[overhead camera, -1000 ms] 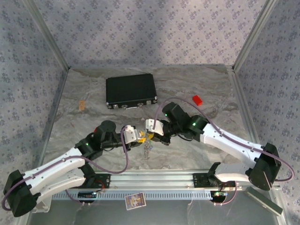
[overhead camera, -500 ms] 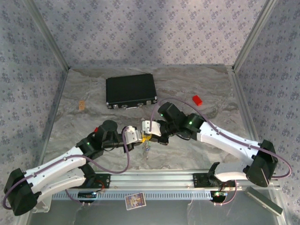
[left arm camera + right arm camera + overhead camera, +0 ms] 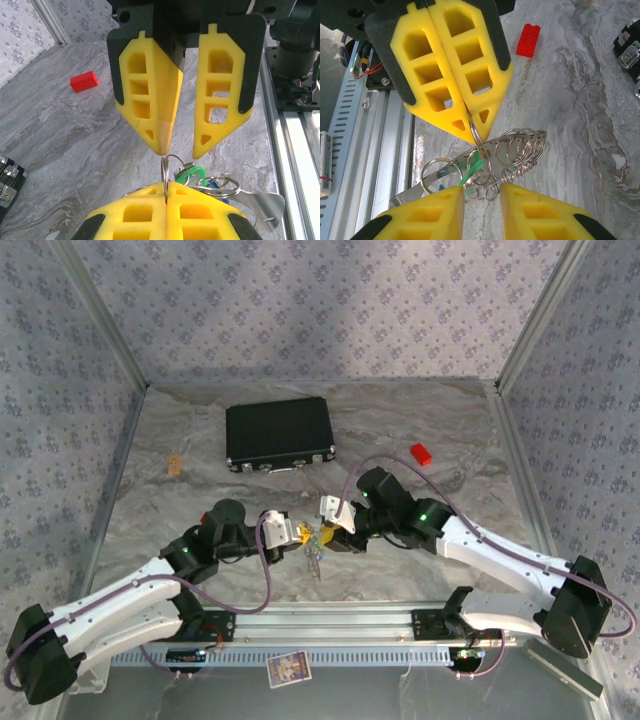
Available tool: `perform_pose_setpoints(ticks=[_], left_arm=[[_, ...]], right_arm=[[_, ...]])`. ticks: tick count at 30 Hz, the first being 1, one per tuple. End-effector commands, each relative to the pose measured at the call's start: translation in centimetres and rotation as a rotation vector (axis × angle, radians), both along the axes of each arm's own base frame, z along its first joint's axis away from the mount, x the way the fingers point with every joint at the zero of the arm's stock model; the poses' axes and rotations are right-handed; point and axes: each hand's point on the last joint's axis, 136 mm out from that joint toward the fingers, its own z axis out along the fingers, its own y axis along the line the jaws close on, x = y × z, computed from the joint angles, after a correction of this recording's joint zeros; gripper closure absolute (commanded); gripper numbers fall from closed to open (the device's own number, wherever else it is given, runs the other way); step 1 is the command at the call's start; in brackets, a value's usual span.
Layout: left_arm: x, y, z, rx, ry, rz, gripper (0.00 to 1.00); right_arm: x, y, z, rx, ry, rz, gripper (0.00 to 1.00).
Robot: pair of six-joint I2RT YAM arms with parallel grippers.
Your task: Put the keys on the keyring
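**Item 1.** Keyring (image 3: 512, 149): a bunch of thin steel split rings, a fine coiled chain and a pale grey flat strap. It sits between the two grippers, over the near middle of the table. Whether its lowest rings touch the surface cannot be told.

**Item 2.** Green-headed key (image 3: 189, 174) and blue-headed key (image 3: 217, 185): small, with plastic heads, tangled among the rings just beside the pinched one.

**Item 3.** Left gripper (image 3: 166, 186): yellow ribbed wedge fingers in black mounts, pressed flat together with one upright steel ring nipped edge-on at the tips.

**Item 4.** Right gripper (image 3: 181, 150): the same build, jaws parted by a narrow gap and gripping nothing. Its tips stand nose to nose with the left pair, just off the ring.

**Item 5.** Arms: both reach inward from the near aluminium rail (image 3: 330, 625), elbows out and wrists level.

**Item 6.** Surroundings: a marbled grey table (image 3: 400, 420) with bare room on all sides of the bunch. A black rectangular case (image 3: 278, 433) and a red rectangular block (image 3: 83, 81) lie well apart towards the far side.
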Motion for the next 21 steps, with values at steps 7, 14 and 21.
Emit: perform_pose_setpoints(ticks=[7, 14, 21], left_arm=[[-0.4, -0.5, 1.9, -0.071, -0.033, -0.032, 1.00], [-0.5, -0.5, 2.0, -0.077, -0.035, -0.038, 1.00], [-1.4, -0.9, 3.2, -0.149, -0.062, -0.092, 1.00]], right_arm=[[0.0, 0.6, 1.2, 0.071, 0.030, -0.007, 0.78], [0.0, 0.6, 0.8, 0.060, 0.045, -0.008, 0.95], [0.0, 1.4, 0.2, 0.048, 0.091, 0.024, 1.00]])
